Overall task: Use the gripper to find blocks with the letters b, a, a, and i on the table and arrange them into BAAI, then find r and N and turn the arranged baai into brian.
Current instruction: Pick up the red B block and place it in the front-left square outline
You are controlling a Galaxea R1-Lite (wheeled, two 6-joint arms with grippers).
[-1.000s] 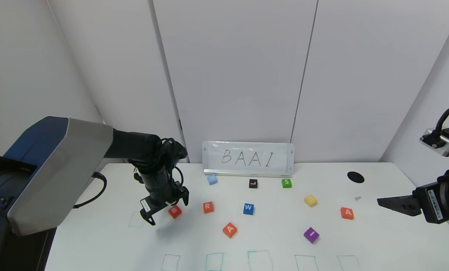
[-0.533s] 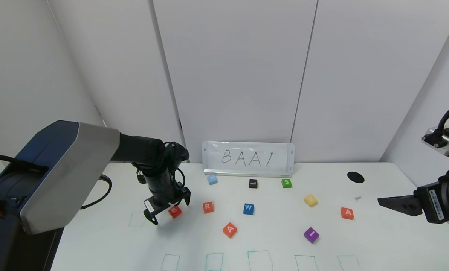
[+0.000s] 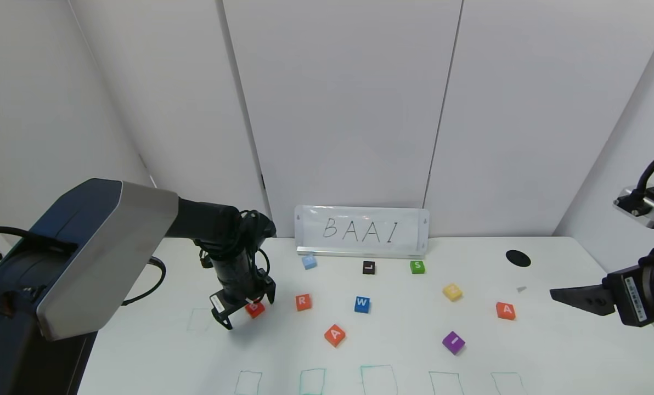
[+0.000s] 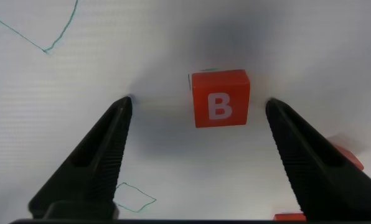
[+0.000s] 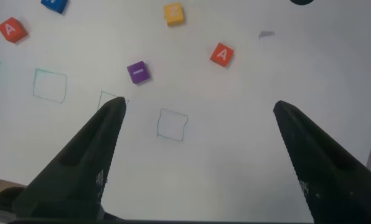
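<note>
In the left half of the head view, the left gripper [image 3: 243, 308] is down at the table [image 3: 552, 351], its two fingers spread wide on either side of the orange-red B block [image 3: 255, 309]. The left wrist view shows the B block [image 4: 220, 98] sitting on the white surface in the gap between the fingers [image 4: 104, 149], with clear space on both sides, so nothing is clamped. At the right edge of the head view the right gripper [image 3: 571, 296] hangs above the table, idle; the right wrist view shows its fingers [image 5: 86, 155] standing wide apart with nothing between them. The R block [image 3: 303, 302] lies just right of the B block, near the middle of the frame, and a blue W block [image 3: 362, 304] lies further right in the same row. One A block [image 3: 334, 334] is below and between those two, the other A block [image 3: 506, 310] far to the right, and the purple I block [image 3: 454, 342] in the lower right. A whiteboard [image 3: 361, 231] reading BAAI stands at the back edge. Green drawn rectangles [image 3: 377, 379] line the bottom of the frame.
</note>
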